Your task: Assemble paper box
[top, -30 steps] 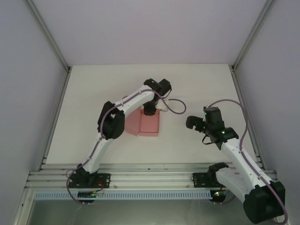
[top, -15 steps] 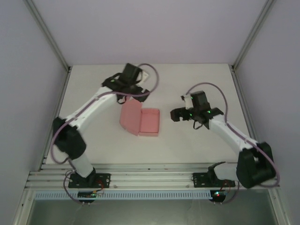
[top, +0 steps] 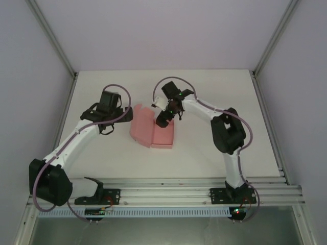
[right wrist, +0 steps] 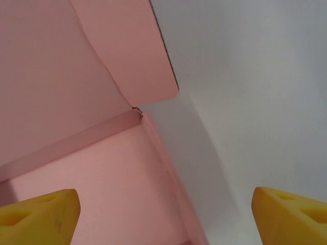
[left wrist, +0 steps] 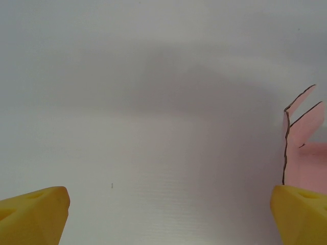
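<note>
Looking from the top camera, paper box: I see the pink paper box lying near the middle of the white table, partly formed, with a shallow tray and a wide panel tilted up along its left side.
Top camera, left arm: my left gripper hangs over bare table just left of the box, apart from it.
Top camera, right arm: my right gripper reaches across to the far edge of the tray; I cannot tell from here whether it touches the card.
Top camera, near edge: both bases sit on the aluminium rail.

Left wrist, fingers: the left gripper is spread wide, with one yellow fingertip in each lower corner and only table between them.
Left wrist, paper box: a strip of the box shows at the right edge, with cut flaps standing up, right beside the right-hand fingertip.

Right wrist, fingers: the right gripper is also spread wide, its yellow fingertips in the two lower corners, clamping nothing.
Right wrist, paper box: the box lies under the left fingertip, its floor meeting a folded wall at a crease, with a rounded flap rising above.
Right wrist, table: white surface lies to the right of the box's edge.
</note>
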`<action>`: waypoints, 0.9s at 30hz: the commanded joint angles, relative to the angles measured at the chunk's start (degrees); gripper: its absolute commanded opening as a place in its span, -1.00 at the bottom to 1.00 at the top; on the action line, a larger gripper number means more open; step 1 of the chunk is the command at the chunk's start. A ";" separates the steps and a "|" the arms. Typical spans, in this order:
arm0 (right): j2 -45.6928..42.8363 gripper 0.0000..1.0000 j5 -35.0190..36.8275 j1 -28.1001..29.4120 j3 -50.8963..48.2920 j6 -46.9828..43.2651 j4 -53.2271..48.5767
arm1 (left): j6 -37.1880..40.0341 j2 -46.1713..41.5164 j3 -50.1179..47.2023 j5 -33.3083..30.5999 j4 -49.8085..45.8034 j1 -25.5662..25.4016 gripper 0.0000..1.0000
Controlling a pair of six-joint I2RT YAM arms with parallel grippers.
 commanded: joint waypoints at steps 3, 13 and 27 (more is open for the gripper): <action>4.84 0.31 0.61 0.26 5.11 -2.19 -6.95 | -1.84 -4.55 -0.78 0.21 2.00 0.56 0.99; -0.55 -0.93 10.67 0.29 -3.12 14.00 2.62 | -1.32 -6.95 -0.39 4.93 4.08 0.69 0.99; -12.89 -0.96 36.89 10.40 -22.29 71.29 -5.39 | -0.12 -2.54 0.95 13.56 7.16 0.63 0.99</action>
